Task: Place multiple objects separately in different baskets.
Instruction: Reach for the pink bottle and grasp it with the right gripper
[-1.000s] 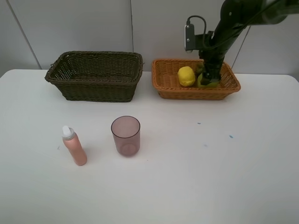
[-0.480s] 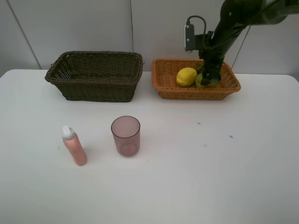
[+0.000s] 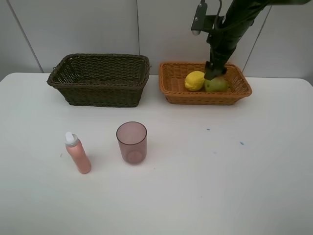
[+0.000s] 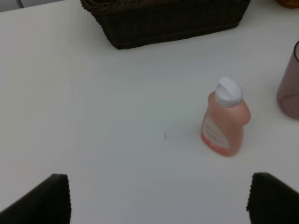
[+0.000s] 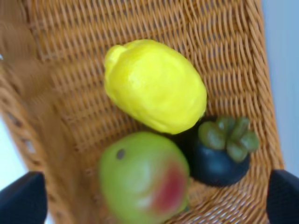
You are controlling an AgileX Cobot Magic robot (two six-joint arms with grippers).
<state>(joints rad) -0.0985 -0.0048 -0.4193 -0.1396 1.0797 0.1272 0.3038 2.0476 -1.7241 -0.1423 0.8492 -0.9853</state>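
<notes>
Okay, I see the right gripper (image 3: 214,72) hanging over the orange basket (image 3: 172,91), fingers (image 5: 22,199) spread wide, holding nothing. The left gripper (image 4: 156,200) is equally spread and empty over the table (image 3: 220,171), near the cup (image 3: 131,142) and bottle (image 3: 78,154). Lemon (image 3: 194,80), pear (image 3: 216,84) and mangosteen (image 5: 217,156) lie bunched in that basket.

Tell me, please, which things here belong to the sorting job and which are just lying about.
Job: lemon, pear and mangosteen, all in the orange basket; dark basket; pink bottle; mauve cup.
Not the job: white table; small blue specks on it.
</notes>
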